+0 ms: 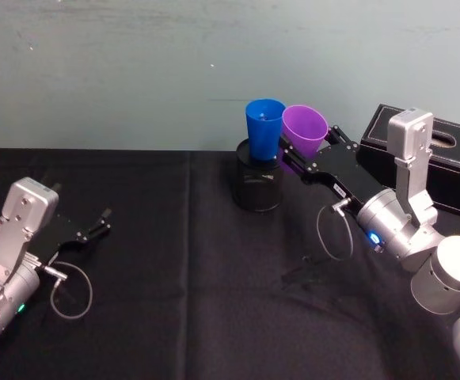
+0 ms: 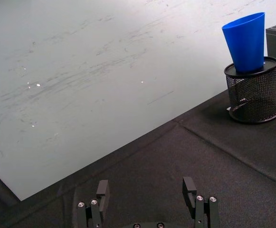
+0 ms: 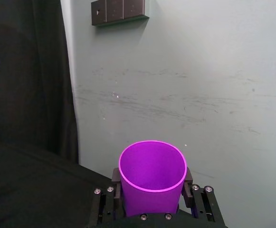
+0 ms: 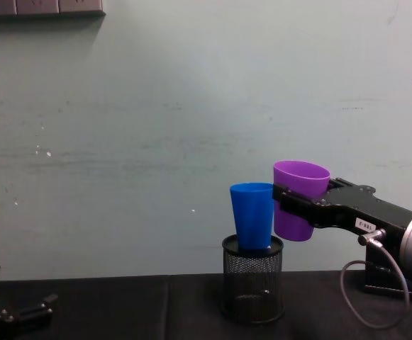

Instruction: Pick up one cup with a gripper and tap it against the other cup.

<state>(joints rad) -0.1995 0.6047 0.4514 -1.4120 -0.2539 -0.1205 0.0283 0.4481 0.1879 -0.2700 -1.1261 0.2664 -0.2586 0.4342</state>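
Black cloth is spread over the tabletop (image 1: 174,309), which is backed by a pale, scuffed wall (image 1: 134,71); a black box (image 1: 451,170) is set at its far right. The purple cup (image 1: 304,130) is pinched by the right hand (image 1: 313,150) and held in the air, its rim just beside the blue cup (image 1: 264,127), which is stood upright on an upturned black mesh pen holder (image 1: 259,186). The left hand (image 1: 103,220) is parked low at the left, fingers spread.

text: none legible | white label (image 4: 365,224): too small to read
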